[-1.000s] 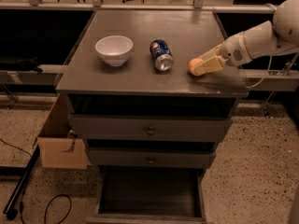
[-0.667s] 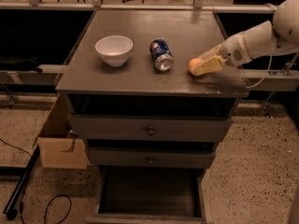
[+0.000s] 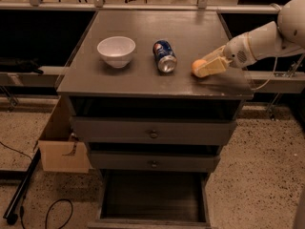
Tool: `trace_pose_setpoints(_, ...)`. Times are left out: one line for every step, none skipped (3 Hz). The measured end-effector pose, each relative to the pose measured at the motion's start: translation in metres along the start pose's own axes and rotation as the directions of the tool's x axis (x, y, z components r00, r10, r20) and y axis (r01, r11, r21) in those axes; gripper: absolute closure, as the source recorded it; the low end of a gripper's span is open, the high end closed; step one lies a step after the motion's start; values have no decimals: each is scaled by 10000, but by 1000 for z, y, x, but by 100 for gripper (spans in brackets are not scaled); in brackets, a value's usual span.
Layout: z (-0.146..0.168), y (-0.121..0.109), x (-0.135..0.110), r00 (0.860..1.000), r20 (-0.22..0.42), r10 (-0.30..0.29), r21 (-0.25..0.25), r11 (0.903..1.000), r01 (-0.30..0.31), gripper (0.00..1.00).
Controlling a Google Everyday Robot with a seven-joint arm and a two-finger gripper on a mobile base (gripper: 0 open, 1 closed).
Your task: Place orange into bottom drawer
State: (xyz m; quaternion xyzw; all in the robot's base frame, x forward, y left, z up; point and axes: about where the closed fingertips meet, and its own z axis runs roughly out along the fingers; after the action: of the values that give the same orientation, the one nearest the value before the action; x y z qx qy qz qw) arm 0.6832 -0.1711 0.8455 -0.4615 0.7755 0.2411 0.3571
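White bowl [image 3: 116, 50] and soda can [image 3: 164, 57]

On cabinet [image 3: 190, 27]: bowl [image 3: 116, 50] left, can [image 3: 164, 56] middle, orange [image 3: 196, 65] right at hand [image 3: 205, 69]; bottom drawer [image 3: 152, 197] below

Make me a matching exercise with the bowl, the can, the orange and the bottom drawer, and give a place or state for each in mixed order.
Things:
1. bowl
2. can
3. orange
4. bottom drawer

Places or states:
A. pulled open, lowest of all
B. lying on its side, middle of the cabinet top
C. upright, left part of the cabinet top
D. right part of the cabinet top, at the gripper

Pairs: 1-C, 2-B, 3-D, 4-A
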Motion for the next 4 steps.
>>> trace_pose_setpoints(-9,12,-20,9986,-143,-518,-52,9986,517,100)
trace_pose_setpoints(-41,38,-19,9970,61,-772,152,9969,771,100)
trace_pose_setpoints(-93,95,19,9969,591,-517,563,9972,484,100)
trace_pose_setpoints(-117,143,91,9974,563,455,385,9981,-477,100)
